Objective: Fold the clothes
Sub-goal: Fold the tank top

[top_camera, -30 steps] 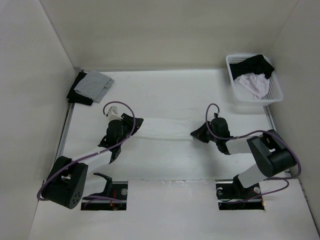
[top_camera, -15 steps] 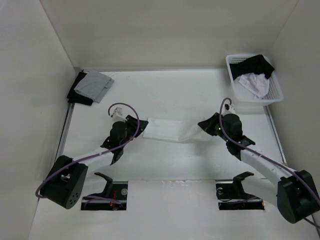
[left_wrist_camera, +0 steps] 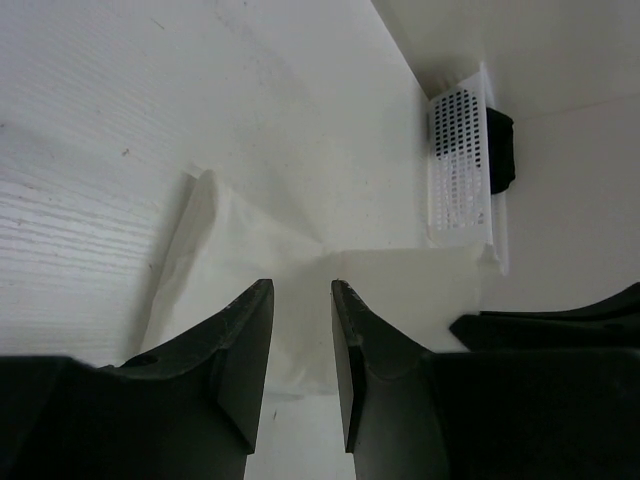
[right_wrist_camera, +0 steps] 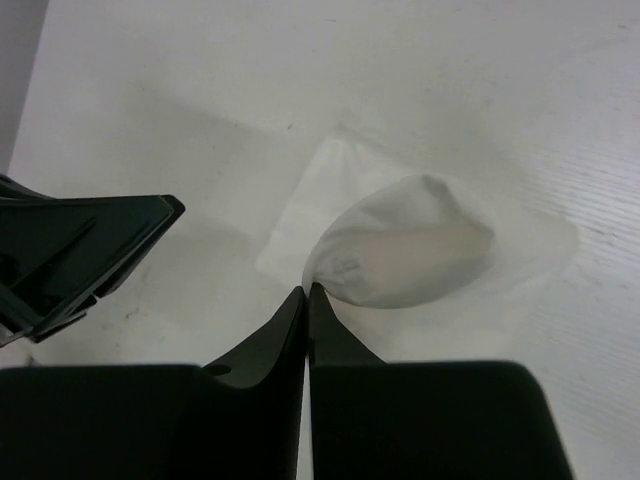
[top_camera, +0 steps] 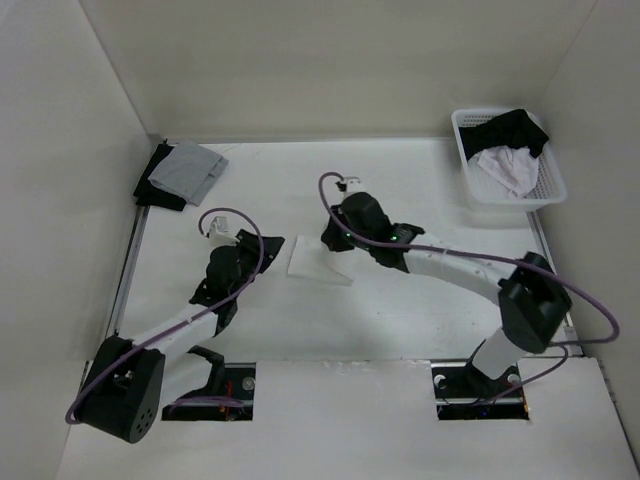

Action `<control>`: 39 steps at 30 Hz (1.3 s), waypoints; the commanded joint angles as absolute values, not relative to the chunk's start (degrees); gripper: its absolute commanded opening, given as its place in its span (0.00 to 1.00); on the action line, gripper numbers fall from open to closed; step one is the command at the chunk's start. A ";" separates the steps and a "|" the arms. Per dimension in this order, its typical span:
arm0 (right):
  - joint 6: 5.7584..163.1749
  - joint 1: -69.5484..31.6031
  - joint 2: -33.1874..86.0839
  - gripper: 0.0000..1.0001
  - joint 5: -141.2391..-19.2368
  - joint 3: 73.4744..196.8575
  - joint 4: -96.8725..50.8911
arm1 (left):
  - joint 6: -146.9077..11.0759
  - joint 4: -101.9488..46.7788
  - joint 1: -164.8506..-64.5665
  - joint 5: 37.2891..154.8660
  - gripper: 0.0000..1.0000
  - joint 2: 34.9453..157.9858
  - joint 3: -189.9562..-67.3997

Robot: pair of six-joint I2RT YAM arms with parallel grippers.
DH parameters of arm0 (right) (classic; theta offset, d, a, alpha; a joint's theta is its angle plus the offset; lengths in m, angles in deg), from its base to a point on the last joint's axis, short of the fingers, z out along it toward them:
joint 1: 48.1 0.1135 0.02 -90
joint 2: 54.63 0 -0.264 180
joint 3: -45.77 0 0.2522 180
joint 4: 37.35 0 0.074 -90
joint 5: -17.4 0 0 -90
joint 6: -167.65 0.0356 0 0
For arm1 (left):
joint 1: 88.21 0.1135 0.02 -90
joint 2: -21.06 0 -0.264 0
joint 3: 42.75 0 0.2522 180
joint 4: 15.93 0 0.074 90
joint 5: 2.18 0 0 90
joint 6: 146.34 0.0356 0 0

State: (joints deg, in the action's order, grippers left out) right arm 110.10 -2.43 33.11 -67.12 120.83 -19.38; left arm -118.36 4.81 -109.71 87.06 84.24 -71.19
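Observation:
The clothes are a thin white garment lying doubled over on the table just right of my left gripper. My right gripper reaches across from the right and hangs over the garment. In the right wrist view this gripper is shut on a lifted loop of the white fabric. In the left wrist view my left gripper is open, and the garment lies just past its tips with nothing held between the jaws.
A white basket at the back right holds a black garment and a white one. A grey folded cloth on a black piece lies at the back left. White walls close in the table.
My right gripper has swung far to the left with the garment's right end, laying it over the left half. The stretched strip is now a short doubled piece. The left gripper barely moved.

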 commanded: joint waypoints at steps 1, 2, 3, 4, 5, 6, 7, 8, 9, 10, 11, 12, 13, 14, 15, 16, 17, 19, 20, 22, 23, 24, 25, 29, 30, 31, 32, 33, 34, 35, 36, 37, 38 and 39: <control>106.13 1.15 41.14 0.05 -64.07 129.99 -13.93 | -119.62 3.46 -107.24 87.73 0.28 79.26 -69.96; 105.87 1.94 44.13 0.05 -64.07 132.63 -12.87 | -119.62 2.49 -106.37 87.73 0.28 77.68 -69.61; 105.78 2.74 47.11 0.05 -64.07 135.44 -11.82 | -119.62 1.61 -105.57 87.73 0.28 76.09 -69.34; 105.78 3.27 49.32 0.07 -63.98 137.47 -10.85 | -119.62 0.82 -104.96 87.73 0.28 74.95 -69.17; 106.04 3.79 52.13 0.10 -64.07 140.19 -9.80 | -119.62 -0.41 -104.17 87.73 0.29 73.46 -69.08; 106.48 4.41 54.59 0.15 -64.07 142.48 -8.92 | -119.44 -1.55 -103.38 87.82 0.29 72.05 -69.08; 107.00 5.37 56.27 0.22 -64.25 144.15 -8.39 | -119.27 -2.61 -102.67 87.90 0.29 70.99 -69.08; 107.36 6.25 57.07 0.29 -64.42 145.04 -8.38 | -119.09 -3.58 -102.14 88.08 0.29 70.02 -69.25; 107.71 7.04 56.99 0.35 -64.51 145.31 -8.99 | -118.92 -4.46 -101.62 88.17 0.29 69.14 -69.43; 108.15 7.31 56.47 0.37 -64.69 144.88 -9.69 | -118.83 -4.81 -101.35 88.17 0.29 68.87 -69.52; 108.59 7.49 55.07 0.38 -64.86 143.83 -10.83 | -118.74 -5.16 -101.26 88.17 0.29 68.70 -69.78; 108.85 7.40 53.23 0.39 -65.21 142.17 -12.23 | -118.56 -5.17 -101.26 88.17 0.29 69.04 -70.04; 109.11 7.40 51.30 0.39 -65.48 140.15 -13.73 | -118.48 -4.91 -101.61 88.17 0.29 69.66 -70.39; 109.46 7.31 49.01 0.40 -65.65 137.69 -15.40 | -118.47 -4.64 -102.13 88.17 0.29 70.53 -70.92; 109.56 6.62 46.73 0.40 -65.74 134.97 -17.33 | -118.39 -4.38 -102.83 88.17 0.30 71.76 -71.53; 109.64 5.31 44.62 0.40 -65.74 132.16 -19.35 | -118.21 -3.85 -103.97 87.99 0.30 73.16 -72.15; 109.99 4.25 42.94 0.37 -65.92 129.35 -21.11 | -117.95 -3.07 -105.29 87.64 0.30 74.74 -72.76; 111.39 1.96 40.13 0.24 -67.14 124.07 -24.01 | -117.42 -1.05 -108.36 87.29 0.29 78.52 -74.25; 112.01 1.17 39.07 0.19 -67.76 121.78 -25.24 | -116.90 -0.08 -110.03 87.20 0.28 80.54 -75.05; 112.98 -0.24 35.56 0.05 -69.08 115.11 -29.98 | -115.93 0.90 -112.67 86.85 0.25 83.97 -76.19; 113.16 -0.68 33.37 0.03 -69.08 111.42 -32.96 | -115.49 0.90 -113.55 86.33 0.24 84.86 -76.46; 113.25 -1.03 30.82 0.02 -68.65 107.39 -36.30 | -114.96 0.72 -114.17 85.54 0.22 85.30 -76.55; 113.16 -1.38 28.10 0.02 -68.21 103.34 -39.46 | -114.09 0.37 -114.61 84.75 0.21 85.22 -76.29; 113.33 -4.54 17.20 0.03 -65.05 90.23 -47.13 | -110.05 -6.28 -114.01 80.27 0.21 80.67 -74.79; 113.34 -5.60 14.74 0.05 -64.17 87.60 -48.18 | -108.82 -10.05 -113.39 78.26 0.22 79.17 -74.79; 113.42 -6.82 12.54 0.07 -63.20 85.39 -48.98 | -107.50 -13.31 -112.78 76.06 0.23 77.68 -74.79; 113.60 -8.32 10.51 0.09 -62.15 83.72 -49.42 | -106.27 -15.78 -112.25 74.04 0.26 76.44 -74.70; 114.03 -9.46 9.19 0.12 -61.35 82.83 -49.43 | -105.13 -17.54 -111.81 72.36 0.28 75.56 -74.44; 115.17 -11.65 7.35 0.18 -60.39 82.04 -49.08 | -104.07 -18.86 -111.20 71.13 0.31 74.86 -74.18; 115.96 -13.24 6.63 0.23 -60.29 82.03 -48.81 | -103.54 -19.92 -110.41 70.42 0.34 74.50 -73.91; 116.67 -15.25 5.84 0.31 -60.38 82.29 -48.38 | -103.45 -20.63 -109.53 70.24 0.37 74.24 -73.56; 116.94 -16.93 5.40 0.38 -60.73 82.90 -47.94 | -103.45 -21.33 -108.65 70.33 0.40 74.15 -73.39; 117.03 -18.42 5.05 0.43 -60.99 83.35 -47.76 | -103.45 -22.12 -107.86 70.59 0.43 74.23 -73.38; 117.11 -19.48 4.78 0.47 -60.73 83.35 -48.10 | -103.45 -23.00 -107.33 70.76 0.46 74.58 -73.73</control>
